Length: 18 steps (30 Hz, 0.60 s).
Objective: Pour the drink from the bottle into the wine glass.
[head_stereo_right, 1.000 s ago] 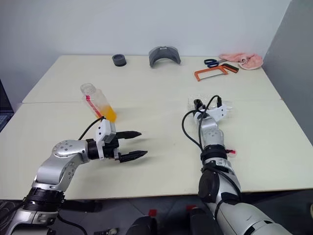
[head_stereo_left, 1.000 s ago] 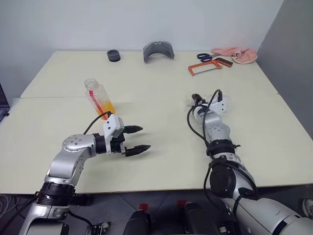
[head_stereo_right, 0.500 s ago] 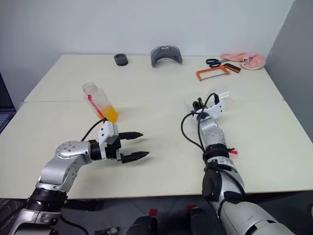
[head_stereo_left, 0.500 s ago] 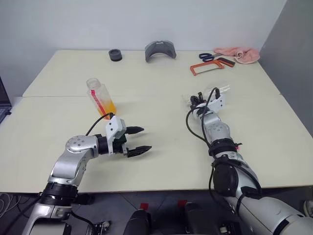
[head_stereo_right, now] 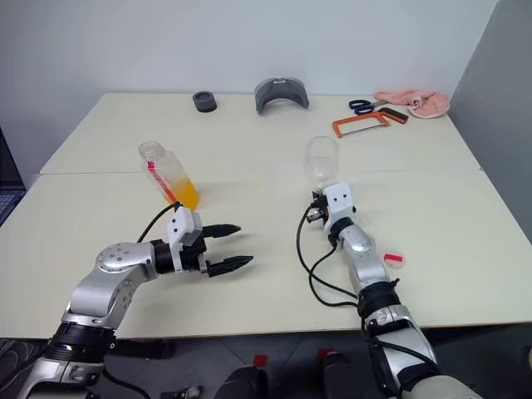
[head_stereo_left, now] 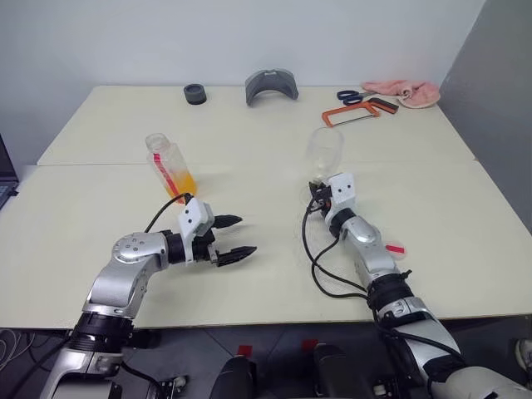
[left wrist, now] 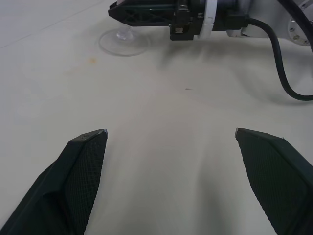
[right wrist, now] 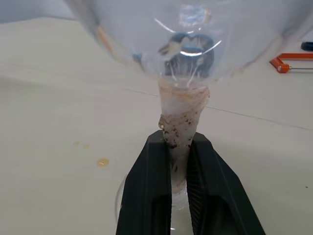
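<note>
Right wrist view shows right end effector (right wrist: 178, 186) pinching wine glass (right wrist: 183, 117) stem

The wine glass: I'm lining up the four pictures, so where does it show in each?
Left eye: wine glass right of centre, upright.
Right eye, centre-right.
Left wrist: its foot, under the right gripper.
Right wrist: bowl at the top, stem between the black fingers.
Landmark in all but the left wrist: orange saw.

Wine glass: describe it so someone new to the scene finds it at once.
On the cream table, look at the near half, to the right of the leaning bottle of orange drink. The wine glass stands upright there, its stem clamped in the right tool. It is the one clear stemmed thing on the table, with an empty rounded bowl and a smeared stem.
</note>
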Each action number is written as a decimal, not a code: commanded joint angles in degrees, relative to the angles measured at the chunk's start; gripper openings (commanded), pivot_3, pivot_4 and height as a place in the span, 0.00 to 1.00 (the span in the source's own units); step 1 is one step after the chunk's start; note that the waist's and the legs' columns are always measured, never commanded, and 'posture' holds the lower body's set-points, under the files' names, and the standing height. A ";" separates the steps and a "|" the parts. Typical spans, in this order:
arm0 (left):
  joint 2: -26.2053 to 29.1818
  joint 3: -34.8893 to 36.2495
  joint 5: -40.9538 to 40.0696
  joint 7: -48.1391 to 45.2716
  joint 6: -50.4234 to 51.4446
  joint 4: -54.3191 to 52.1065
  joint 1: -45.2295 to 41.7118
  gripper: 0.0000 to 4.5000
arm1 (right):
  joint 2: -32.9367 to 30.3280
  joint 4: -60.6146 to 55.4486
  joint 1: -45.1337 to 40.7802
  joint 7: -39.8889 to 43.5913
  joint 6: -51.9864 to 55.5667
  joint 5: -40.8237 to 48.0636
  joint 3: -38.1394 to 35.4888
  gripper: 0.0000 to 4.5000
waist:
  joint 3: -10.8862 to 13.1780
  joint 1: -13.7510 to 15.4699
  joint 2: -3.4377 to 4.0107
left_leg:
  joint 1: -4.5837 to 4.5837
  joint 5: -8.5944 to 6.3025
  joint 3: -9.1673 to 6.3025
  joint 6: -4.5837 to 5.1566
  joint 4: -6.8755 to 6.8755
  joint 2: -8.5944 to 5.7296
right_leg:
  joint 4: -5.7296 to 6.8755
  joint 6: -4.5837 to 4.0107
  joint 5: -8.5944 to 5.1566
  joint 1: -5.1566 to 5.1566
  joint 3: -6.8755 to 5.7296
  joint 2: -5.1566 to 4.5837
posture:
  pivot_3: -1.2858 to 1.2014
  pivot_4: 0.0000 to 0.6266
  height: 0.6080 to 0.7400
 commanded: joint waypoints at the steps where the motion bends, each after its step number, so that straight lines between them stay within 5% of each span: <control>1: -0.45 4.03 -0.51 3.72 -1.06 -2.01 1.13 1.00 | 1.62 1.20 -1.42 4.01 -3.52 -0.78 1.82 0.03 | 0.00 -0.20 0.00 | 0.02 0.00 0.01 0.00 0.00 0.00 | 0.00 0.00 0.00 0.00 0.02 0.00 | 0.52 0.24 1.00; 18: 1.28 14.74 -5.73 11.95 4.14 -15.60 7.44 1.00 | 7.94 19.57 -13.38 13.53 -4.93 -0.71 0.33 0.03 | 0.04 0.55 0.02 | 0.00 0.00 -0.16 -0.01 0.02 0.02 | 0.00 -0.02 0.02 -0.01 -0.01 -0.11 | 0.52 0.24 1.00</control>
